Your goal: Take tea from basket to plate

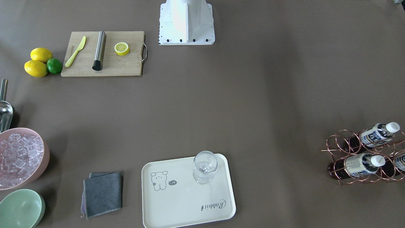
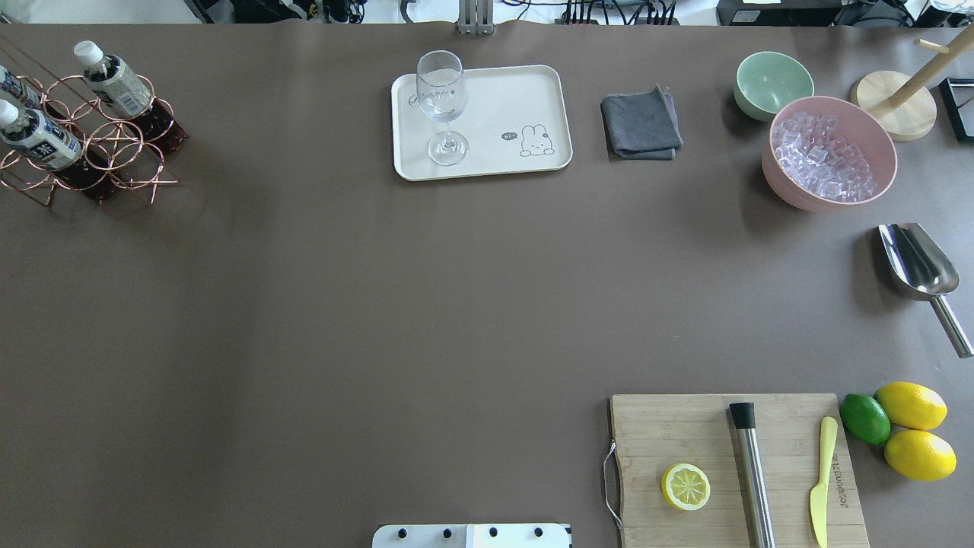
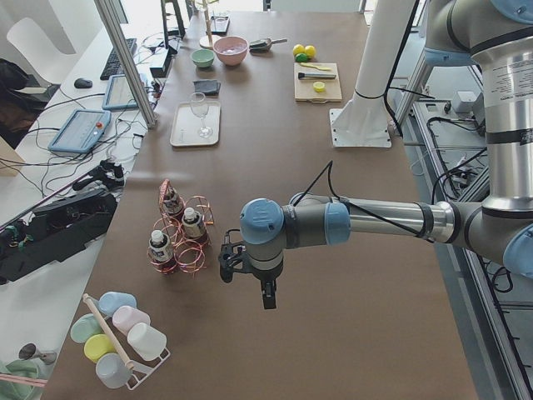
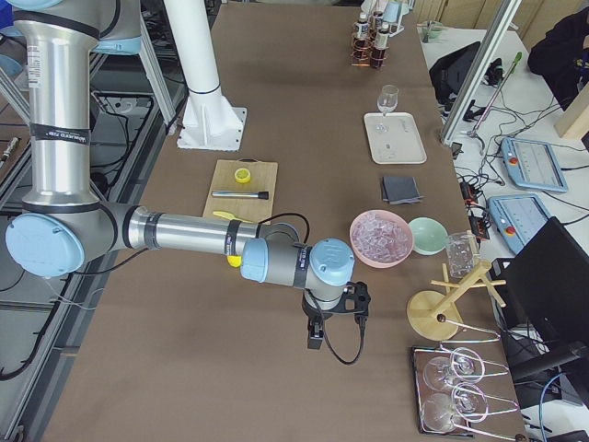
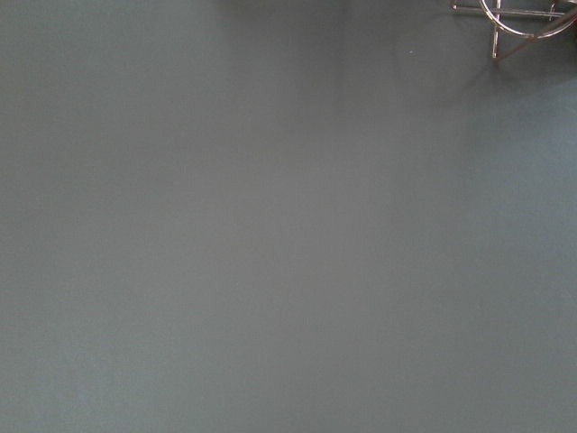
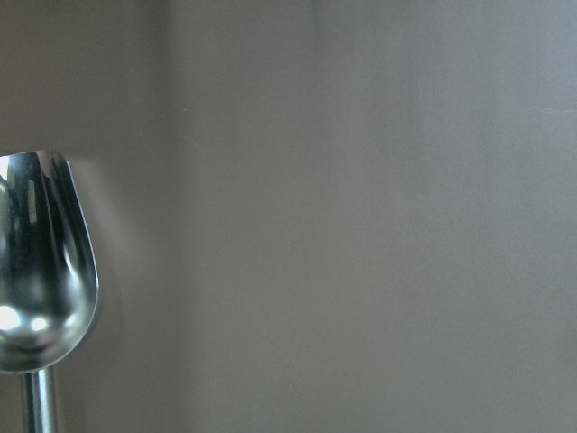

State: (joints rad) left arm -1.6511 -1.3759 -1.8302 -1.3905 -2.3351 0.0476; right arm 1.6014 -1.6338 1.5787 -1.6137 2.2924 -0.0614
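Leaning in the rose-gold wire ring basket (image 2: 106, 148) on the robot's far left, the small clear white-capped bottle of dark brown tea (image 2: 114, 80) sits among two identical ones, well apart from the cream rectangular rabbit-print plate (image 2: 494, 99), which bears a clear stemmed glass (image 2: 441, 99). The left gripper (image 3: 228, 265) hangs near the basket and the right gripper (image 4: 357, 302) near a pink ice bowl (image 4: 380, 237) — spread or closed, I cannot tell.

The overhead view looks down from behind the base (image 2: 472, 536); the front-facing one faces back, so both share the plate (image 2: 494, 99), upper centre versus lower centre. Side views look along the table (image 3: 333, 333) from opposite ends. Wrist cameras hang close above it.
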